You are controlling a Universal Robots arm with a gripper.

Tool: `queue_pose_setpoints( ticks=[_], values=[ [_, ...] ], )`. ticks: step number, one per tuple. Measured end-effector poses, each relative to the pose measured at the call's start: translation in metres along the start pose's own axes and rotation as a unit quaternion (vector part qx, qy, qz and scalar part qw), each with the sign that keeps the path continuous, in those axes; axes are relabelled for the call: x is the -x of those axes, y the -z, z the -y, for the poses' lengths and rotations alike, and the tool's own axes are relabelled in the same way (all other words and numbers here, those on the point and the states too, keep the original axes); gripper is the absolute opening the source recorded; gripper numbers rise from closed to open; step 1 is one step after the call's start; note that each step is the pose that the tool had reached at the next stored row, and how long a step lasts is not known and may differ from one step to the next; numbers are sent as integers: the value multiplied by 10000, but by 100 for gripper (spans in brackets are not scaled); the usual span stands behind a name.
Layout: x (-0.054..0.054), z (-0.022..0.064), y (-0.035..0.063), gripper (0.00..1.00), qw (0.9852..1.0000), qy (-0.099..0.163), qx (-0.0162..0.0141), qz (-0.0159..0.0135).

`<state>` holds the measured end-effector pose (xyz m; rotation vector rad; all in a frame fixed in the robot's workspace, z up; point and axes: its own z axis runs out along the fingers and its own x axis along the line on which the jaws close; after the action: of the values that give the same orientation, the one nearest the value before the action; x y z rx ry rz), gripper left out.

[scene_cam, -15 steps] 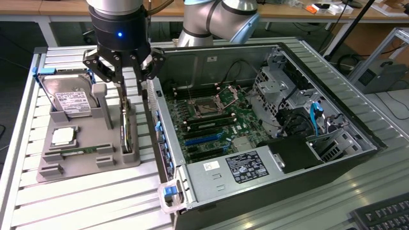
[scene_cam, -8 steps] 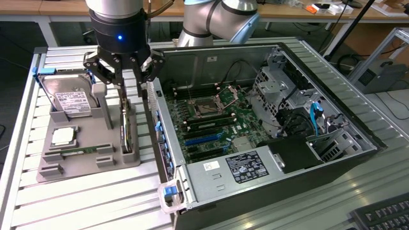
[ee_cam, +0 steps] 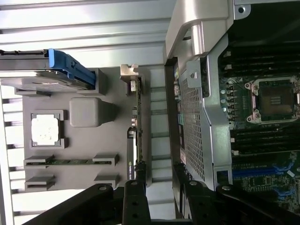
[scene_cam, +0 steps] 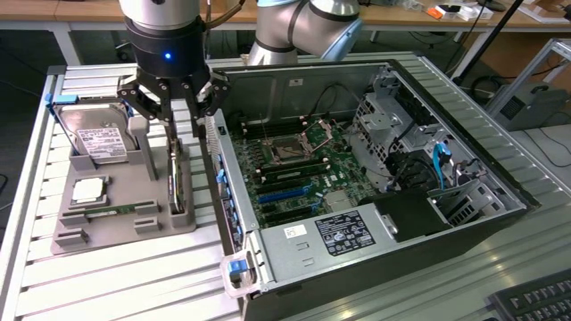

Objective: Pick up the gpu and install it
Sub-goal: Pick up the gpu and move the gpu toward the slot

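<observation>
Below the fingertips, the gpu stands on its thin edge in a slot of the grey holder, with its metal bracket end toward the gripper. It seems to stand this way so that the fingers can come down on both flat faces. The fingers are partly open and touch nothing; the card is not yet gripped. To one side of the fingers, the same holder carries a hard drive, a processor chip and a memory stick, each in its own place. To the other side of the fingers, just beside the holder, lies the open computer case with its motherboard exposed.
</observation>
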<state>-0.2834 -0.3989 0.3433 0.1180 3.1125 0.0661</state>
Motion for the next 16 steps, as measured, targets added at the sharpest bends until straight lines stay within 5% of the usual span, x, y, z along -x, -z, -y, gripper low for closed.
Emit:
queue_pose_setpoints(
  ticks=[16],
  values=[
    [-5, 4, -83, 36, 10000, 0, 0, 0]
  ],
)
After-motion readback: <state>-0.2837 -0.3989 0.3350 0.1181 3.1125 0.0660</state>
